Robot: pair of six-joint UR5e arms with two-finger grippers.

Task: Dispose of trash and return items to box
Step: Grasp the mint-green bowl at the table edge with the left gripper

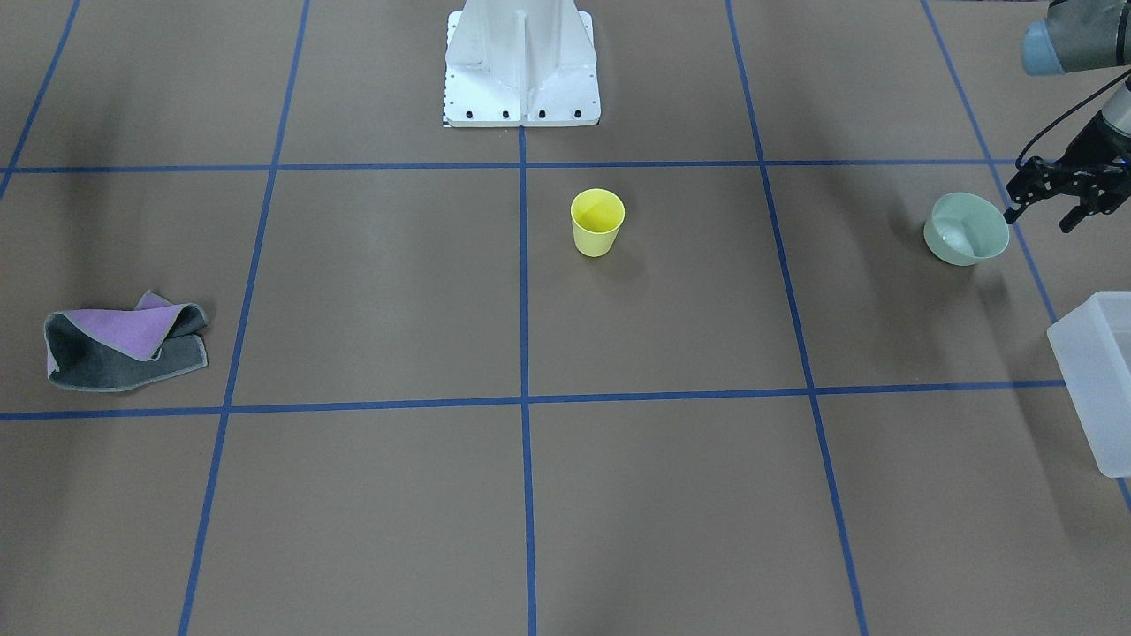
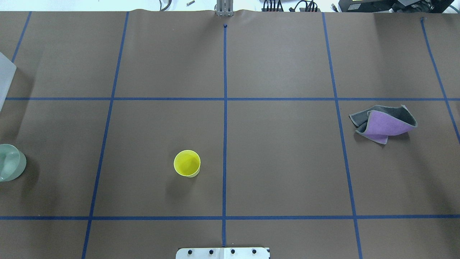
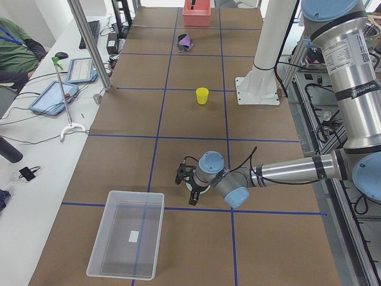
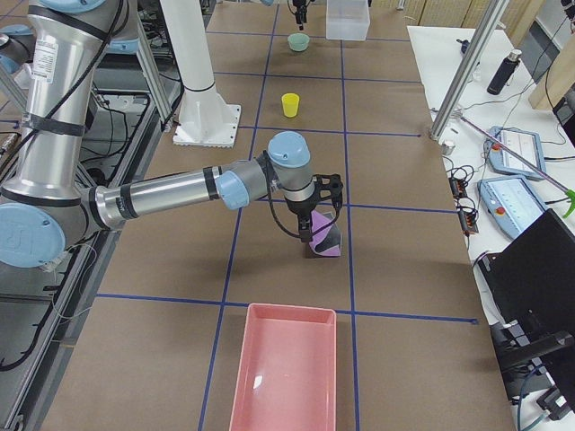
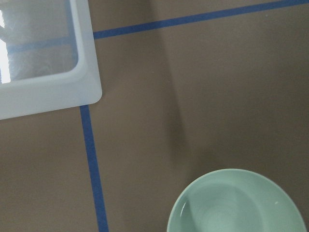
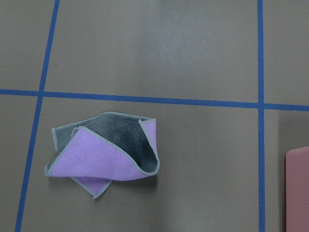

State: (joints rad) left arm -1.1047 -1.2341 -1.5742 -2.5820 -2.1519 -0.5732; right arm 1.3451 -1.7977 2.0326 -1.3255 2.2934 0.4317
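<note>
The left claw (image 1: 1041,216) hangs just above the table. Its two fingers are spread apart and there is nothing between them.

Right beside it sits the green bowl (image 1: 966,231). The bowl is a little to the side of the claw, toward the middle of the table, and the claw does not seem to touch it. I think the bowl comes next. The claw would need to slide that small way over and go down onto the rim. The bowl is round, so any side of the rim should do.

A bit further on, away from the robot but at the same end of the table, stands the box (image 1: 1082,389). Its open top faces up. It is near the bowl, so the carry looks short.

Further off, in the middle of the table, a yellow cup (image 1: 597,223) stands upright.

Farthest away, at the other end, lies a folded purple and grey cloth (image 1: 124,340). The right claw (image 4: 313,220) hangs over it. That claw is open. It is much too far away for the bowl, so the bowl is a job for the left arm.
</note>
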